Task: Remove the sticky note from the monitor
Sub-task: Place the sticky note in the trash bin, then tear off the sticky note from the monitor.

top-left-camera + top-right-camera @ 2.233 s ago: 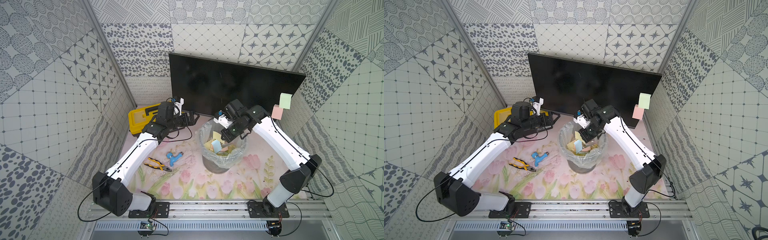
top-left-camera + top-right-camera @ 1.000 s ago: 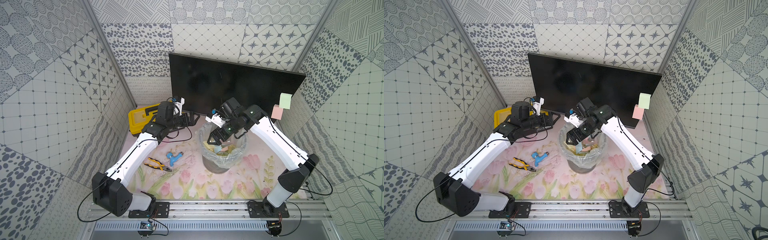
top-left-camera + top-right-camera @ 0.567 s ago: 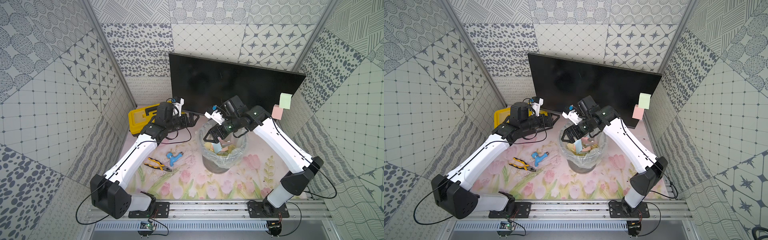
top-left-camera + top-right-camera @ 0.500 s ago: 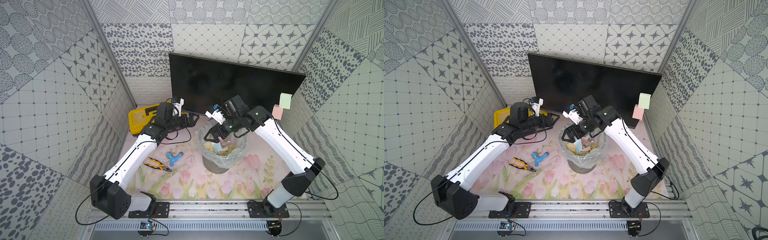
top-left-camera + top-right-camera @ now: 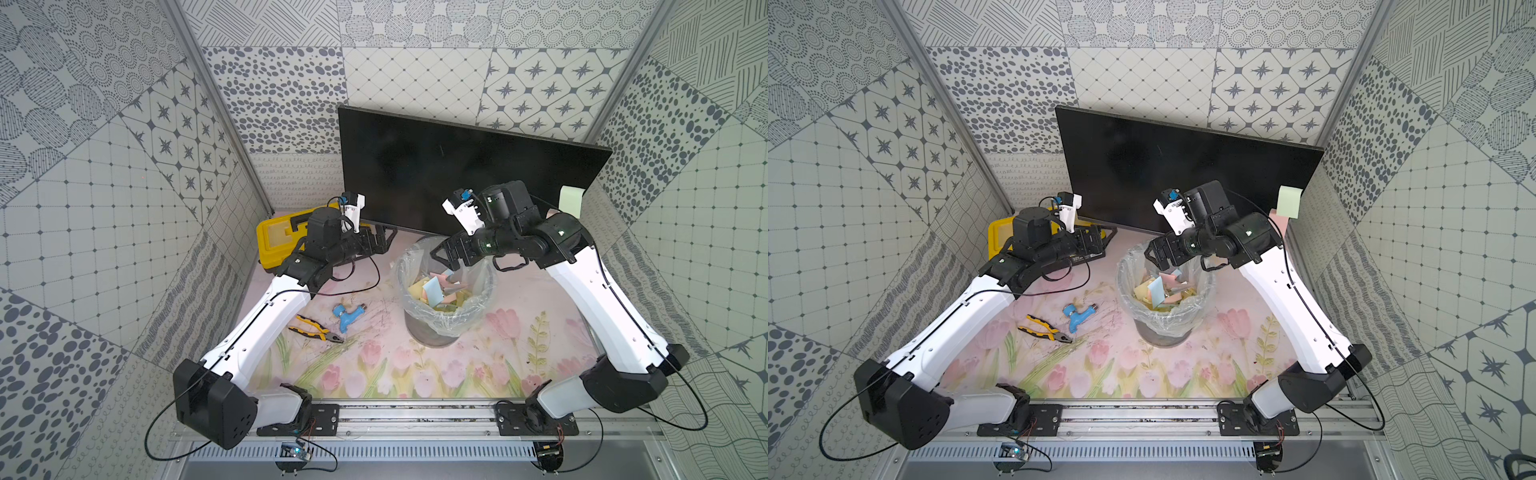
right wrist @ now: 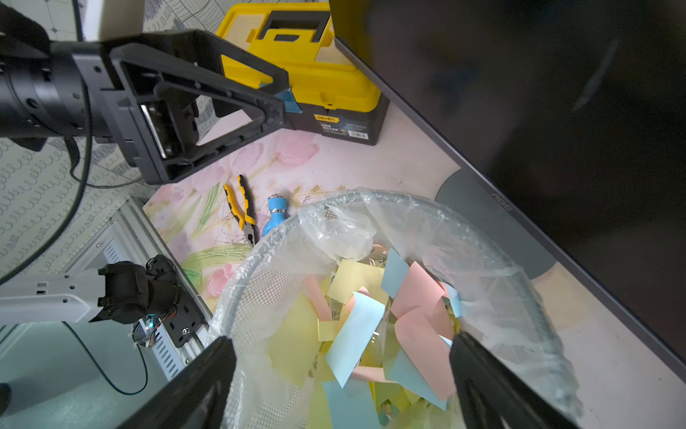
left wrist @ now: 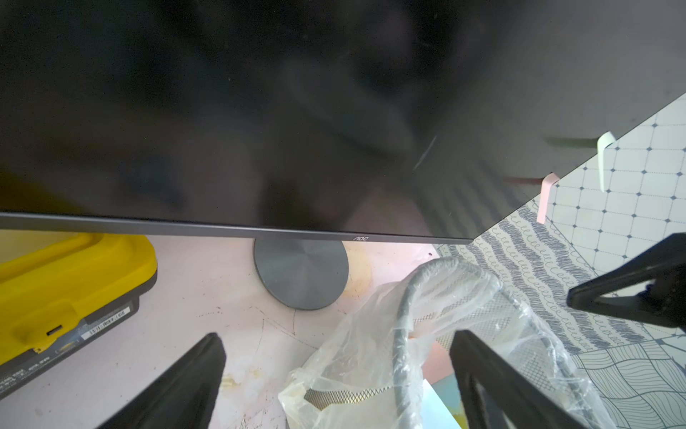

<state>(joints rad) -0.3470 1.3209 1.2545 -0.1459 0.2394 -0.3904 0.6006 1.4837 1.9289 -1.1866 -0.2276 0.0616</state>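
one green sticky note (image 5: 570,200) clung to the monitor (image 5: 415,166), well apart from the right gripper (image 5: 446,259); that gaped wide, empty. left gripper (image 5: 382,240) gaped too.

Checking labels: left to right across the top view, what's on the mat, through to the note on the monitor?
pliers → blue plastic part → lined bin → green sticky note. Skipped: yellow toolbox, overlaps the pliers.

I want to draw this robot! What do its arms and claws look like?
White shells on the left arm and right arm, black joints, thin black cables looping outside. The left gripper and right gripper: black, triangular, hollow.
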